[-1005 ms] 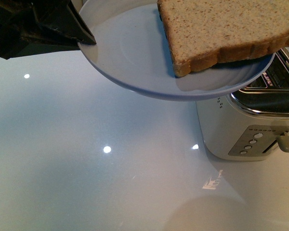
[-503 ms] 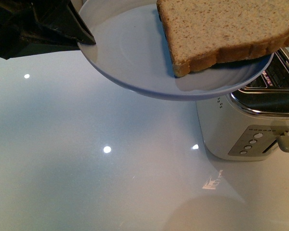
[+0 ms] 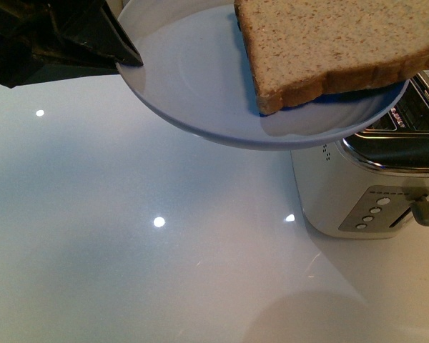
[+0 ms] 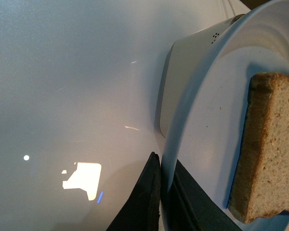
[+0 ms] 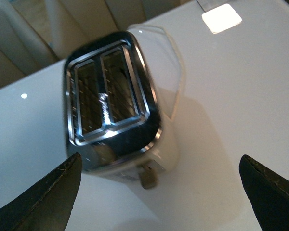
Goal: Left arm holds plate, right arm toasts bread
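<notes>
The robot's left gripper (image 3: 126, 57) holds the plate (image 3: 200, 93) clear of the glossy white table (image 3: 129, 250), its dark fingers (image 4: 151, 192) closed tight on the pale blue-grey rim, one above and one below it. The bread (image 3: 329, 43), a single slice of wholewheat with a darker crust, lies flat on the plate on the side away from that gripper, and in the front view its far edge appears to reach out past the rim. In that view the raised plate overlaps the top of a cream and chrome toaster (image 3: 357, 193), which stands on the table at the robot's right; a row of small round buttons (image 3: 372, 211) and a lever (image 3: 427, 212) show on its front face. Seen from the left wrist, the plate's rim crosses in front of the toaster's pale side, with the slice resting against the plate's inner surface. The right gripper (image 5: 160, 163) hangs above the toaster with its two dark fingers (image 5: 48, 197) spread wide apart and nothing between them. Below it the toaster's two chrome-framed slots (image 5: 108, 94) face up, and both look empty. Ceiling lights throw small bright reflections across the table
</notes>
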